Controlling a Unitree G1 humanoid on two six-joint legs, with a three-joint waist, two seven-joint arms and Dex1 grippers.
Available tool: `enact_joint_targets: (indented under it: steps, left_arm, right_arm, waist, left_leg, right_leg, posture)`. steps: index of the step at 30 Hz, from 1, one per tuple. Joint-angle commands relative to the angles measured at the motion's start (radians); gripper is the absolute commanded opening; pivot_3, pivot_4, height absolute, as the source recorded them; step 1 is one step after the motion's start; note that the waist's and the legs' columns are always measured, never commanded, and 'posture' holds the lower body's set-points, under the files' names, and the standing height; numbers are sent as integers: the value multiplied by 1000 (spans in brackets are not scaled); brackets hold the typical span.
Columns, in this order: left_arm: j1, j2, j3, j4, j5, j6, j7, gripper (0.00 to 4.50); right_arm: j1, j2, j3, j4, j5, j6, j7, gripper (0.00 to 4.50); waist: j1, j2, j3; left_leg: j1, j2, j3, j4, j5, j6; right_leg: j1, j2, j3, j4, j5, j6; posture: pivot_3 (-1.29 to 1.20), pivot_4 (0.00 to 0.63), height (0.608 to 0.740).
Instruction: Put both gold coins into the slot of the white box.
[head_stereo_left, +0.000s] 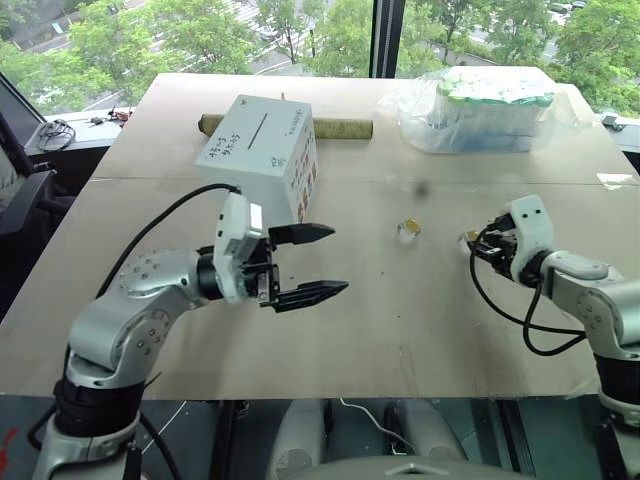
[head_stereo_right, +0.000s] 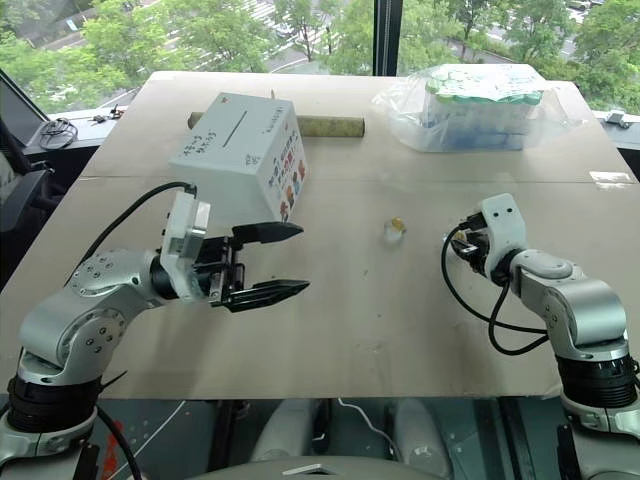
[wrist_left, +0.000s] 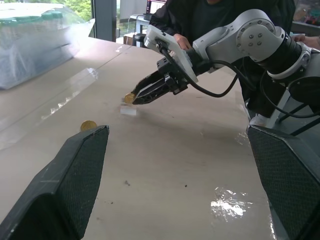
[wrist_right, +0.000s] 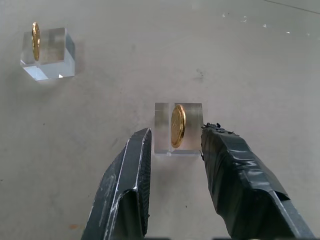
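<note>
The white box (head_stereo_left: 262, 150) stands at the back left of the table, its dark slot (head_stereo_left: 262, 128) on top. Two gold coins stand on edge, each in a small clear block. One coin (wrist_right: 177, 125) sits between the tips of my right gripper (wrist_right: 174, 131), whose fingers flank its block with small gaps either side, so the gripper is open. The other coin (head_stereo_left: 408, 229) stands in its block (wrist_right: 47, 55) mid-table, left of that gripper. My left gripper (head_stereo_left: 338, 260) hovers wide open in front of the box, pointing right, with nothing in it.
A clear bag of white-green containers (head_stereo_left: 480, 110) lies at the back right. A brown cardboard tube (head_stereo_left: 345, 128) lies behind the box. A person in dark clothes (wrist_left: 210, 15) stands beyond the table on the right arm's side.
</note>
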Motion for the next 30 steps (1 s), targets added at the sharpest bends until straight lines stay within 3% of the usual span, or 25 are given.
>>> enact_joint_targets:
  steps: [1,6,17,24,30]
  left_arm:
    - [4,12,36,-37,-18,-18,7,4500]
    - [10,18,42,-38,-18,-18,6,4500]
    - [-43,-10,26,-29,-74,76,99,4500]
    - [-175,-65,54,45,-351,307,224,4500]
    - [-343,-131,74,178,-621,434,372,4500]
  right_arm:
    - [-22,2,-8,-1,-13,-26,10,1741]
    - [-33,9,2,15,-22,-36,25,50]
    - [-36,1,-76,-45,9,-48,68,50]
    - [-68,32,-227,-271,348,25,193,50]
    - [-179,94,-174,-382,620,88,139,50]
  waist:
    - [0,0,0]
    - [0,0,0]
    - [1,0,0]
    - [-3,0,0]
    - [-3,0,0]
  left_leg:
    - [0,0,0,0,0,0]
    - [0,0,0,0,0,0]
    - [0,0,0,0,0,0]
    - [0,1,-1,0,0,0]
    - [0,1,-4,3,0,0]
  right_leg:
    - [0,0,0,0,0,0]
    - [0,0,0,0,0,0]
    - [0,0,0,0,0,0]
    - [0,-1,-1,1,0,0]
    - [2,-2,-2,2,0,0]
  posture:
    - [0,150,740]
    - [0,150,740]
    - [0,150,740]
    - [0,150,740]
    - [0,150,740]
